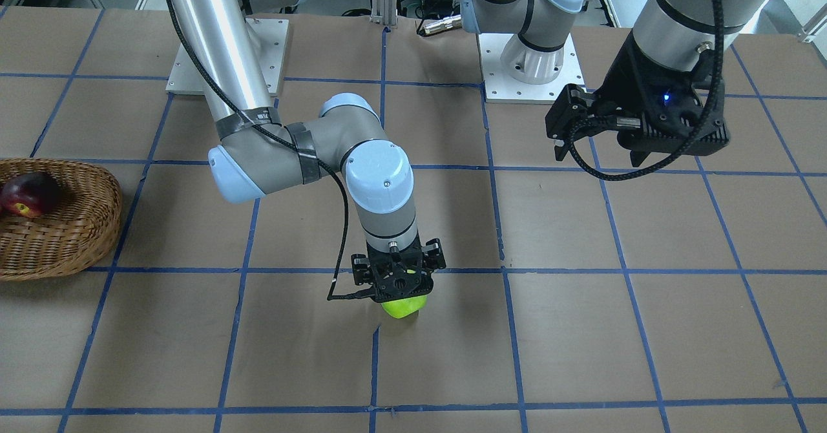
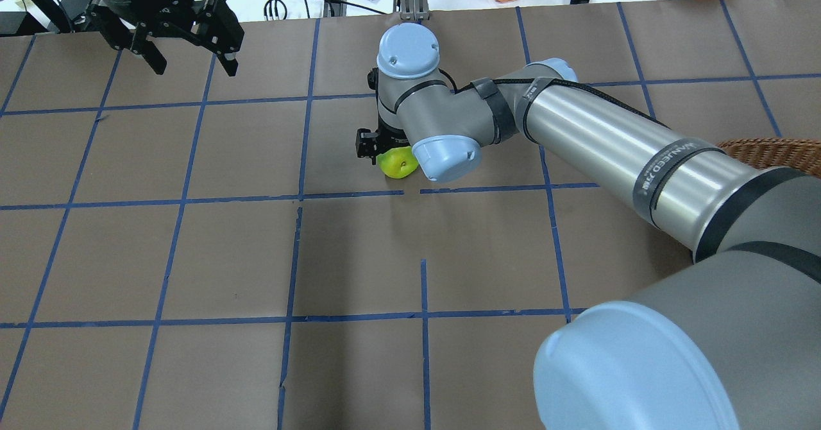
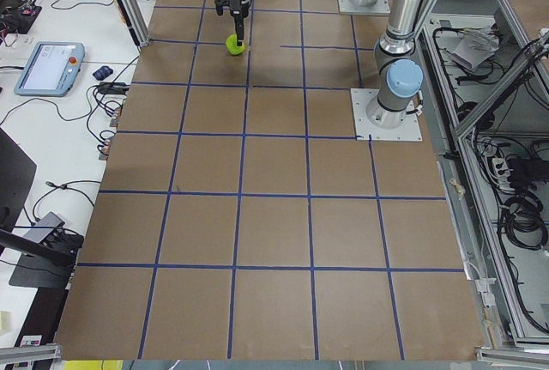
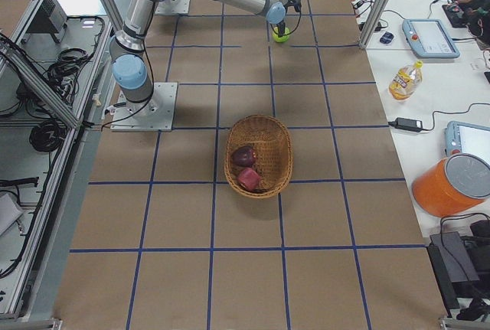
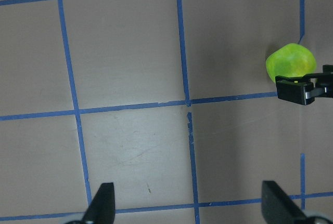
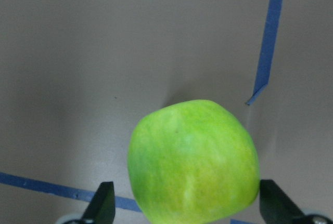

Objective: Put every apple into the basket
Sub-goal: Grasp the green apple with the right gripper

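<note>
The lime green apple rests on the brown table and also shows in the front view. My right gripper is lowered over it, open, with one finger on each side of the apple. The wicker basket holds the dark maroon apple and the red apple. In the front view the basket is cut by the left edge and only one dark red apple shows. My left gripper hangs open and empty high above the table, far from the apple.
The arms' base plates stand at the table's robot side. Blue tape lines cross the table. A bottle, an orange bucket and tablets lie on the white side bench beyond the table edge.
</note>
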Action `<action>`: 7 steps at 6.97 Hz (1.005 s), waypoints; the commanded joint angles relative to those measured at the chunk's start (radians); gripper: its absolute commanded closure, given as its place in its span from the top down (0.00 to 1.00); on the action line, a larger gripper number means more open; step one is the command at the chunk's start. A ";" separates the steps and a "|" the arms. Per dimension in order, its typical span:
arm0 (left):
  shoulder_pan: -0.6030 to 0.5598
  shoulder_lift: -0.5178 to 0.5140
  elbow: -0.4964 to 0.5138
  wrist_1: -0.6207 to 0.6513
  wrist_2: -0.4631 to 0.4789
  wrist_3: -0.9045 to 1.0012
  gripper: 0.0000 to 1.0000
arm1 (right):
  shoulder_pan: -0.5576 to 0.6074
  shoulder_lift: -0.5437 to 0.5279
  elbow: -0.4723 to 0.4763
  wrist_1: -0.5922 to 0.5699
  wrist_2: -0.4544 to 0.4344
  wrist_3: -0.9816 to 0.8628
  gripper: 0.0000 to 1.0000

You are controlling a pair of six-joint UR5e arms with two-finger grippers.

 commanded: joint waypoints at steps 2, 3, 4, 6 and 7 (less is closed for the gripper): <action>-0.002 0.017 -0.024 -0.008 0.000 0.007 1.00 | 0.010 0.049 0.000 -0.044 0.001 -0.123 0.90; -0.004 0.030 -0.044 -0.009 0.001 0.010 1.00 | 0.010 0.047 -0.003 -0.046 -0.002 -0.136 0.77; -0.005 0.045 -0.083 -0.005 0.000 0.009 1.00 | 0.007 0.038 -0.011 -0.032 -0.002 -0.138 0.66; -0.005 0.068 -0.123 0.005 -0.002 0.010 1.00 | -0.048 -0.070 0.005 0.071 0.001 -0.139 0.66; -0.004 0.077 -0.130 0.003 0.000 0.010 1.00 | -0.125 -0.162 0.026 0.168 -0.001 -0.151 0.66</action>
